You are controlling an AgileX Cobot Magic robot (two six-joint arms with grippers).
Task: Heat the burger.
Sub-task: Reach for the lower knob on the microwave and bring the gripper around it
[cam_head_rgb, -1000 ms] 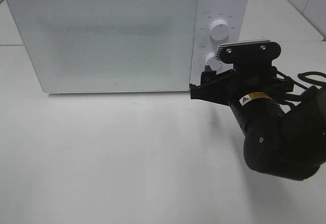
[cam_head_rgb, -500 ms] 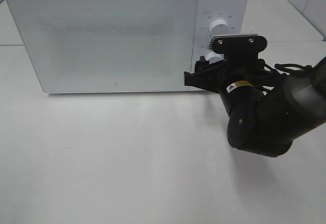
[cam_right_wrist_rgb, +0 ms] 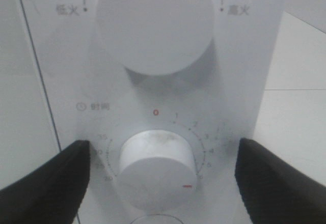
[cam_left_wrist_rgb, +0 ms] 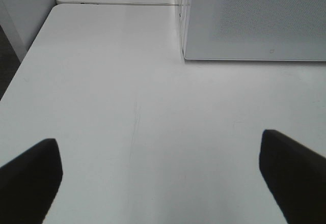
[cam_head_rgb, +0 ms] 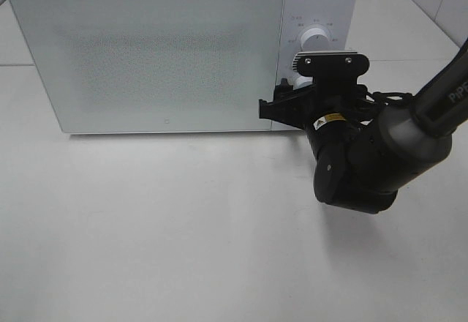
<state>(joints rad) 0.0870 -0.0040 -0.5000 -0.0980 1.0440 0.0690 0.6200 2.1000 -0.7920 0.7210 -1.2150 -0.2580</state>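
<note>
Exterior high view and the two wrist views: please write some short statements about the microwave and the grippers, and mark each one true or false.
1. The microwave has its door closed. True.
2. The right gripper is shut on the lower knob. False: its fingers stand open, one on each side of the knob, with a gap to it.
3. The red mark on the lower knob points at the 0. False: it sits well away from the 0, further round the scale.
4. The left gripper hangs open above the white table. True.
5. The burger lies in front of the microwave. False: no burger shows in any view.
</note>
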